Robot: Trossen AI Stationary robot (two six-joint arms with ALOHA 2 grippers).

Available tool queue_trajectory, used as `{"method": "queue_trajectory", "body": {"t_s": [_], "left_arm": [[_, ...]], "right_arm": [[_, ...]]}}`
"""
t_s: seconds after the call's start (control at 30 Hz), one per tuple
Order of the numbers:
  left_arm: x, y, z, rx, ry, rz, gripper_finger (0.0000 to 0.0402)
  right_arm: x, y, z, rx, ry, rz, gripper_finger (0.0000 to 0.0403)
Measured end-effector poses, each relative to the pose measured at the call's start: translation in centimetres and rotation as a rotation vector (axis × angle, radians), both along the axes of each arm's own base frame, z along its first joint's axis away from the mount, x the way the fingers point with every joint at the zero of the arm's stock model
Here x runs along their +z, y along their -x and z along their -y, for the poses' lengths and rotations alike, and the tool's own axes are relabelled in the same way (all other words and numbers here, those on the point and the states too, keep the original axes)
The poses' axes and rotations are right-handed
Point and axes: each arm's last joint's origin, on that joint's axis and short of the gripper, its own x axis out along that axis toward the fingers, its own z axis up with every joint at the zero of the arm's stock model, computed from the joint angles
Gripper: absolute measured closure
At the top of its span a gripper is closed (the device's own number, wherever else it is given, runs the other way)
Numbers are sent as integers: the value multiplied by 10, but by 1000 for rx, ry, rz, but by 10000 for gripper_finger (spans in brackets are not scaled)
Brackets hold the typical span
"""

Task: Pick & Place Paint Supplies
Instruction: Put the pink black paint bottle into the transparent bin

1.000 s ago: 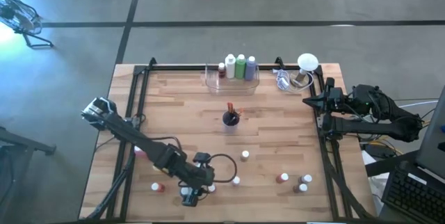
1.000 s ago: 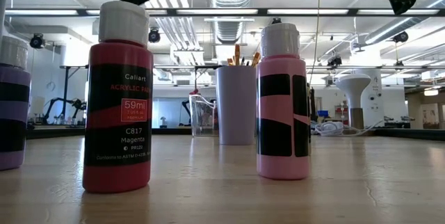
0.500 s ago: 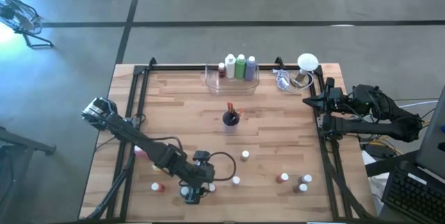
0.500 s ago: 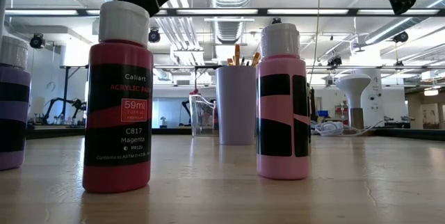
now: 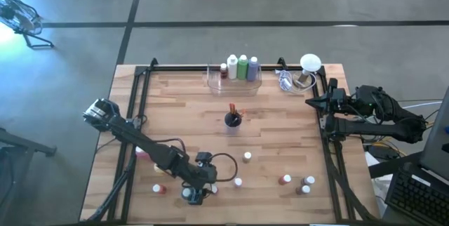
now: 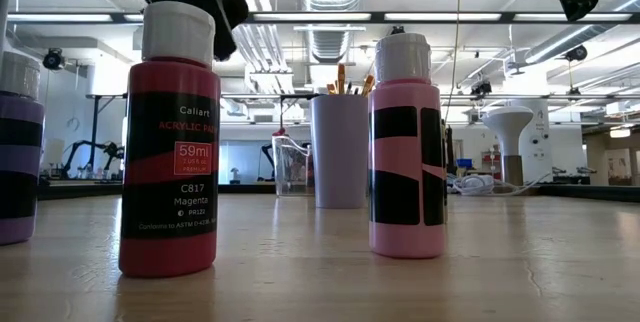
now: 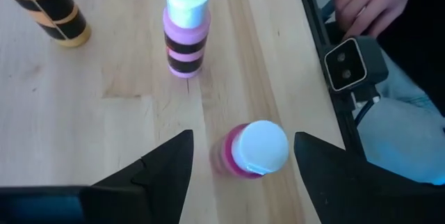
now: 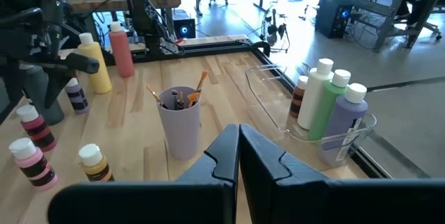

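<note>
A magenta paint bottle (image 7: pixel 252 151) with a white cap stands upright on its base near the table's near edge. My left gripper (image 7: pixel 243 140) is open, slanting down from above, its fingers still above the cap (image 6: pixel 178 30) and apart from it. A pink black-striped bottle (image 7: pixel 185 35) and a yellow one (image 7: pixel 57 14) stand nearby on their bases. A purple bottle (image 6: pixel 15 152) shows in the low view. A lilac cup of paintbrushes (image 5: pixel 232 119) stands mid-table. My right gripper (image 8: pixel 238 140) waits shut at the table's right edge (image 5: pixel 313 102).
A clear bin (image 5: pixel 234 80) with tall bottles stands at the far edge, a white rounded object (image 5: pixel 309 63) to its right. Several small bottles (image 5: pixel 295 182) stand near right. A person's hand (image 7: pixel 368 1) rests beyond the near rail, by the low camera (image 7: pixel 351 64).
My left gripper has come down toward the magenta bottle; in the low view one dark finger now shows behind and right of the white cap, the other still above it at upper left. The bottles have stayed where they were.
</note>
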Motion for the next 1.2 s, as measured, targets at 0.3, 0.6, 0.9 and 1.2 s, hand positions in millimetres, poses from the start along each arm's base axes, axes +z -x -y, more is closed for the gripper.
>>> {"method": "queue_trajectory", "body": {"t_s": [0.3, 0.6, 0.9, 1.2], "left_arm": [[-1, 0, 1, -7, 7, -4, 147], [-19, -7, 6, -31, 9, -42, 147], [-19, -8, 6, -31, 12, -36, 161], [-19, -8, 6, -32, 12, -35, 196]], "right_arm": [[0, 0, 0, 0, 0, -1, 394], [0, 0, 0, 0, 0, -1, 394], [0, 0, 0, 0, 0, 0, 394], [0, 0, 0, 0, 0, 0, 394]]}}
